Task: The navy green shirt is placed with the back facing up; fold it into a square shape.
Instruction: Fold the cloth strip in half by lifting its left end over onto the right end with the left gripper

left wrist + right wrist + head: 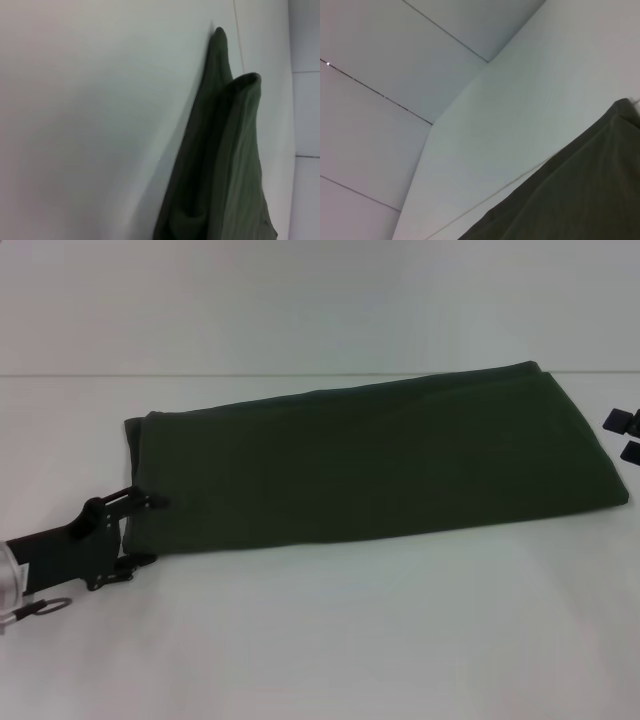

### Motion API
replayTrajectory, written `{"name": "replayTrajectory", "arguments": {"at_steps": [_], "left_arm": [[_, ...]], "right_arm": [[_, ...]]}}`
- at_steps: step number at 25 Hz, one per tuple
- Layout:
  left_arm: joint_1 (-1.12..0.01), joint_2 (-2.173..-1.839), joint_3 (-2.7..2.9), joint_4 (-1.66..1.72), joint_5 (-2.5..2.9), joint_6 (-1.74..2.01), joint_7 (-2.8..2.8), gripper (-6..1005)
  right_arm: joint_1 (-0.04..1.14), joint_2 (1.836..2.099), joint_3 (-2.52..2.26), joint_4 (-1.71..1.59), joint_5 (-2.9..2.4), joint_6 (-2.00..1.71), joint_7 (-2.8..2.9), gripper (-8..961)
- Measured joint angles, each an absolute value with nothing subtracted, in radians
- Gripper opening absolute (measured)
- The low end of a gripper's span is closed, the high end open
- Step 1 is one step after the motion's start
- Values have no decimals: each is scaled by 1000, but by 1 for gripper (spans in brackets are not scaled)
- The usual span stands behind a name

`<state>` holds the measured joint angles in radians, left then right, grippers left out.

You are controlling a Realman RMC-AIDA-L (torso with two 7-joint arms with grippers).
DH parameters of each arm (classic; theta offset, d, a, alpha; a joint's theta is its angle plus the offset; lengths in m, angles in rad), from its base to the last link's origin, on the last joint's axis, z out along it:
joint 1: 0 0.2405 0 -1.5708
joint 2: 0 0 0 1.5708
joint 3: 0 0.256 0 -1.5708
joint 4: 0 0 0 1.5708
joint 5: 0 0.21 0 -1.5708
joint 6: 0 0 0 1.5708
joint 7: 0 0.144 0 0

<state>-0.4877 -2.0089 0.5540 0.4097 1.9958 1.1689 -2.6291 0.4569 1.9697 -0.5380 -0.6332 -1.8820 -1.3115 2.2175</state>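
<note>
- The navy green shirt [370, 465], already folded into a long band, lies across the white table [330, 640]; the step in hand is judged to be the crosswise fold.
- Left gripper [140, 530], at the band's 8 o'clock corner, has its fingers spread astride the edge; next it must likely close.
- Right gripper [622, 435] sits at 3 o'clock; its fingers are open.

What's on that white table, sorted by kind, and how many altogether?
Shirts: 1, the green shirt, folded into a long strip.
Grippers: 2, the left gripper at the shirt's end, the right gripper at the shirt's right end.
Total: 3
</note>
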Motion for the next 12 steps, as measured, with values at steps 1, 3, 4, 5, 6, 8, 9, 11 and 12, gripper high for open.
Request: {"name": "replayTrajectory", "arguments": {"at_steps": [1, 3, 4, 5, 6, 8, 9, 11, 12], "left_arm": [[-492, -2011, 555, 409, 1996, 1167, -2625, 838], [-500, -2016, 555, 410, 1994, 1164, -2615, 836], [-505, -2018, 555, 411, 1992, 1161, -2611, 835], [-509, -2019, 554, 411, 1990, 1157, -2607, 833], [-514, -2021, 554, 411, 1990, 1152, -2601, 832], [-521, -2026, 554, 410, 1990, 1139, -2594, 829], [-524, -2030, 554, 410, 1990, 1131, -2587, 828], [-532, -2037, 554, 410, 1989, 1119, -2572, 826], [-534, -2039, 553, 410, 1988, 1118, -2566, 824]], "right_arm": [[457, 1970, -537, -633, -1882, -1311, 2218, 825], [457, 1970, -536, -633, -1882, -1311, 2218, 825], [457, 1970, -536, -633, -1881, -1311, 2218, 825], [457, 1969, -536, -633, -1880, -1311, 2218, 825], [457, 1970, -535, -633, -1879, -1311, 2218, 825], [457, 1970, -535, -632, -1877, -1312, 2218, 825], [457, 1970, -535, -631, -1876, -1314, 2218, 825], [457, 1970, -534, -627, -1876, -1315, 2218, 825], [457, 1970, -533, -626, -1875, -1316, 2218, 825]]}}
